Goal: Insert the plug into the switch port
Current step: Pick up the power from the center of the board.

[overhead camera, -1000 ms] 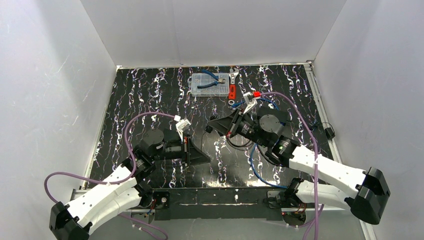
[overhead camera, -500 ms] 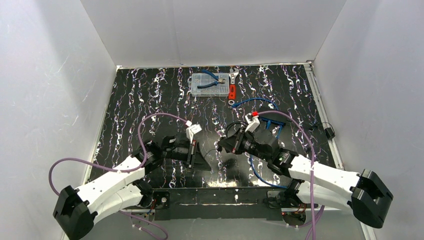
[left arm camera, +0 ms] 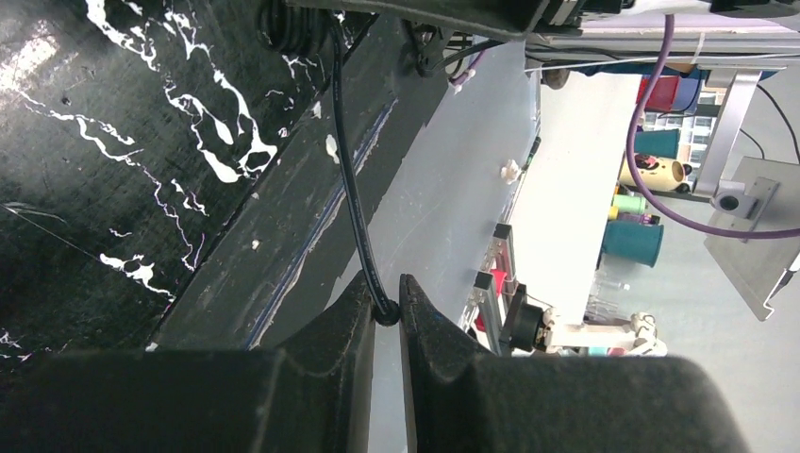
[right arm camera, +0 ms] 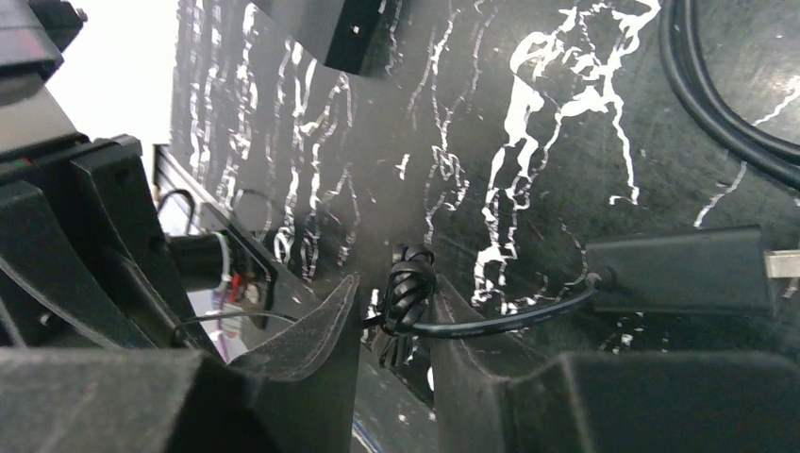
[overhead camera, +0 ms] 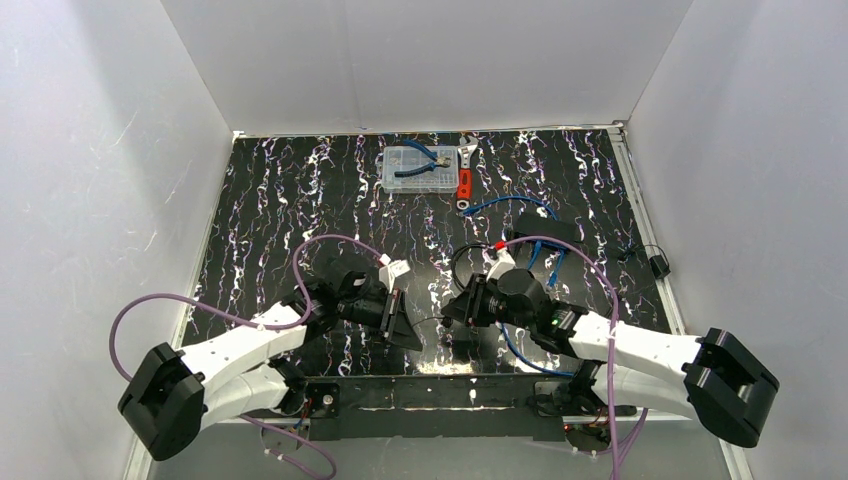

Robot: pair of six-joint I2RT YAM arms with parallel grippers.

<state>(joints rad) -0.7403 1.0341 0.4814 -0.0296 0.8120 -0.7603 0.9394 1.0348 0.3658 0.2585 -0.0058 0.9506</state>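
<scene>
The big black table [overhead camera: 300,190] has white squiggles all over it, and both robot arms bend low over its near edge. The switch [overhead camera: 545,230] is a small flat black box. It lies farther back on the right side, next to a loopy blue cable [overhead camera: 505,203]. Its port is too small to see from here. The plug [right arm camera: 679,274] is a little black block with a shiny tip at one end. It hangs in the air on its cord close to the right gripper [right arm camera: 396,288], well apart from the switch. The right gripper's jaws stand apart, and a tied-up knot of cord [right arm camera: 412,269] sits between them, so I think it is not squeezing anything. The left gripper [left arm camera: 387,293] is pinched tight on the thin black cord [left arm camera: 344,170], right at its fingertips. The plug looks light and hard, so it should be easy to lift. The cord is soft and floppy, and pulling on it will not aim the plug well. I think the best place to grab is the hard block, with the shiny tip left free. The switch looks light too, so it may slide when pushed, and the other gripper may need to hold it.
</scene>
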